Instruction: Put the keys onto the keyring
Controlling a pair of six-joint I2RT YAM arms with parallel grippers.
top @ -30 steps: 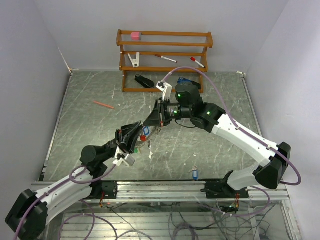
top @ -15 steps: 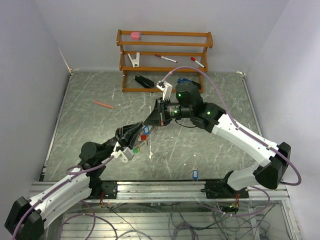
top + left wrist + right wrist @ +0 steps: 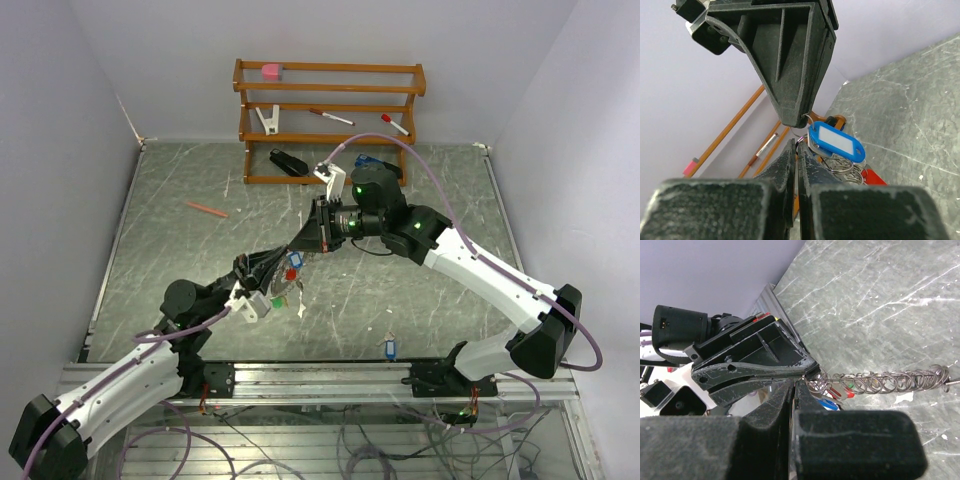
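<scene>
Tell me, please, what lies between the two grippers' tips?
In the left wrist view, only thin wire loops of the keyring sit between the left gripper and right gripper, which nearly meet; a blue tag hangs just beside.

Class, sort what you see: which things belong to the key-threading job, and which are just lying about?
Job in hand: keyring; blue-tagged key; loose blue-tagged key near the table's front edge.
Lying about: wooden rack; pink eraser; black stapler; red pencil.

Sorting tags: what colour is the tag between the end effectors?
Blue tag, white insert; left wrist view.
</scene>
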